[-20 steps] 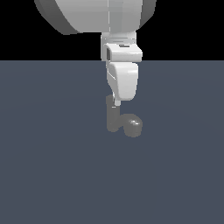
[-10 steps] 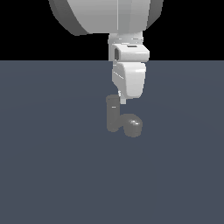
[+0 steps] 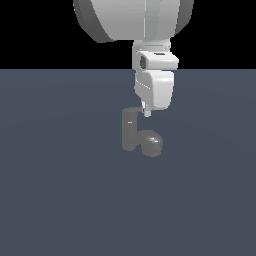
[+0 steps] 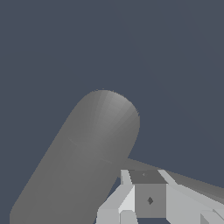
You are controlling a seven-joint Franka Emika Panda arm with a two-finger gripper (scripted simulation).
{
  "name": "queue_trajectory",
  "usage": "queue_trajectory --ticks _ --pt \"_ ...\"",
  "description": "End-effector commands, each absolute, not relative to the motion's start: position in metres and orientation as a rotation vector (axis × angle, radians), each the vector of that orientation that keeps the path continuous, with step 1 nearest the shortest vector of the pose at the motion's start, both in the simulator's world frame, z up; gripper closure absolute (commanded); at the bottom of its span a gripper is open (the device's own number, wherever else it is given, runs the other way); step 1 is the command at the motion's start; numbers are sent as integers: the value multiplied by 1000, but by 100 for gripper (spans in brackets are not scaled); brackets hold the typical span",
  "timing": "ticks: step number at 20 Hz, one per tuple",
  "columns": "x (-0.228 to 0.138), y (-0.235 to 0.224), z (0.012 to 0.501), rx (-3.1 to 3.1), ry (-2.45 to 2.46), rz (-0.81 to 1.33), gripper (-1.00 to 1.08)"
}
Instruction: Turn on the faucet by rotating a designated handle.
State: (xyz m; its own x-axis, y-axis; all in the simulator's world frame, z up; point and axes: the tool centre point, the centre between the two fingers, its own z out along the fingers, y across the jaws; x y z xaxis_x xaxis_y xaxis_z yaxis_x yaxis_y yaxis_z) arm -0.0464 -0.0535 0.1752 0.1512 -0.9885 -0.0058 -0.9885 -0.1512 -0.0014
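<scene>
Wrist view shows the gripper [image 4: 144,205] low beside the faucet [image 4: 87,153], fingers against its handle [image 4: 188,181], presumably to push it round; finger spread unclear.

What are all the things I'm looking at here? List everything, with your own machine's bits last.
faucet: one, glossy grey upright cylinder, near the middle of the floor.
spout: one, grey rounded bulb, at the cylinder's base on the exterior view's right.
handle: one, thin grey lever, at the cylinder's top, partly hidden behind the gripper.
floor: one, flat slate blue, filling the lower part of the view under a black background.
arm: one, large and white, coming down from above.
gripper: one, white, tip right at the handle; whether its jaws are open cannot be told.
</scene>
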Motion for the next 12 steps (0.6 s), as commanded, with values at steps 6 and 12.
queue_trajectory --ticks 6,12 --pt "-34 -81 173 -2357 2074 1 108" --pt "-26 -95 173 -2351 2083 0 108"
